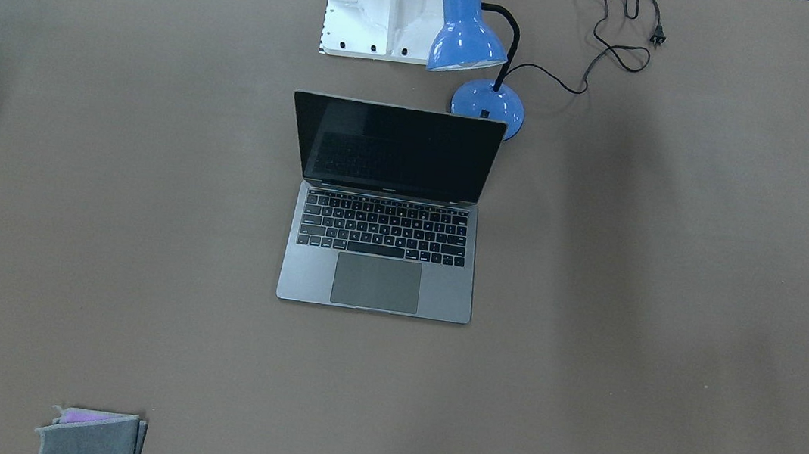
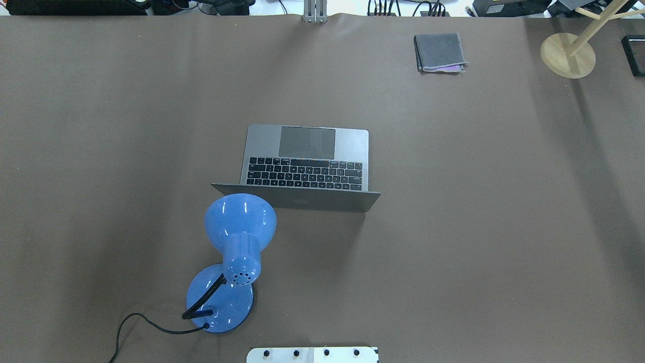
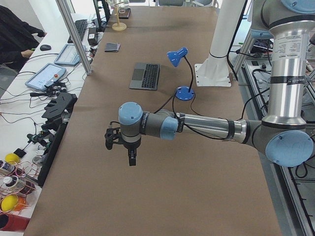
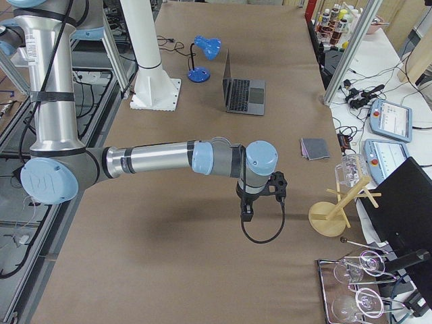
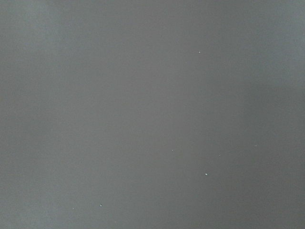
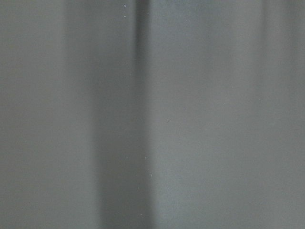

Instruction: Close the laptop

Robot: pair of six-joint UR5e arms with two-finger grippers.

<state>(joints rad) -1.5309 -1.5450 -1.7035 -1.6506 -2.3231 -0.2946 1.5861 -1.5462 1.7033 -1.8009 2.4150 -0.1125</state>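
The laptop stands open in the middle of the table, its dark screen upright and its keyboard facing away from my base. It also shows in the overhead view, the exterior left view and the exterior right view. My left gripper hangs over bare table far to the laptop's left; I cannot tell whether it is open or shut. My right gripper hangs over bare table far to its right; I cannot tell its state either. Both wrist views show only brown table surface.
A blue desk lamp stands just behind the laptop's lid on my left side, its cord trailing off. A folded grey cloth lies far right. A wooden stand is at the far right corner. The white robot base is behind the lamp.
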